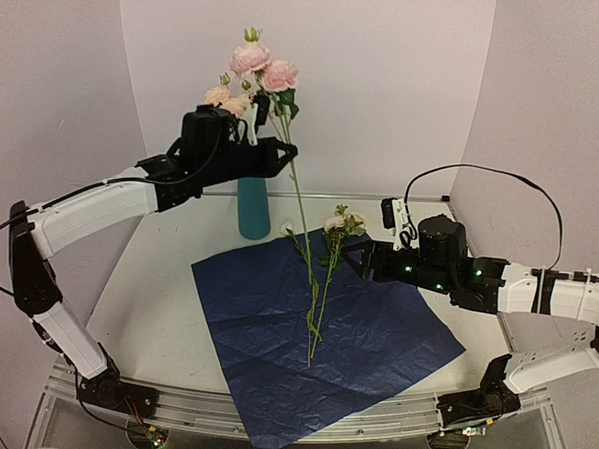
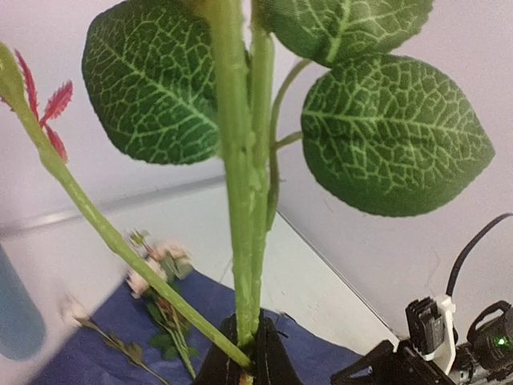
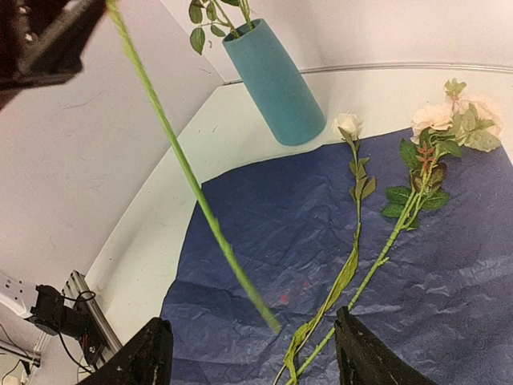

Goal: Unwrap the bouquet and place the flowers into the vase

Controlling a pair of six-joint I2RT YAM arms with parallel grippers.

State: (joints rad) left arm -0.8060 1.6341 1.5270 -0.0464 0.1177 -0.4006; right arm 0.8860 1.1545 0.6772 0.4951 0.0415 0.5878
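My left gripper (image 1: 284, 155) is raised high and shut on a long green-stemmed flower (image 1: 265, 67) with pale pink blooms; the left wrist view shows its stems pinched at my gripper (image 2: 245, 357). Its stem (image 3: 192, 184) hangs down over the spread dark-blue paper (image 1: 374, 346). The stem's end is just in front of the fingers of my open right gripper (image 3: 256, 361), untouched. This gripper (image 1: 359, 259) hovers low over the paper. Two more flowers (image 1: 329, 271) lie on the sheet. The teal vase (image 1: 253, 210) stands upright behind the paper with leafy stems in it (image 3: 218, 18).
The pale walls close in behind and on both sides. The table's metal rail (image 1: 281, 412) runs along the near edge. My left arm (image 1: 94, 210) reaches across above the vase. The right arm's cable (image 1: 487, 173) loops near the right wall.
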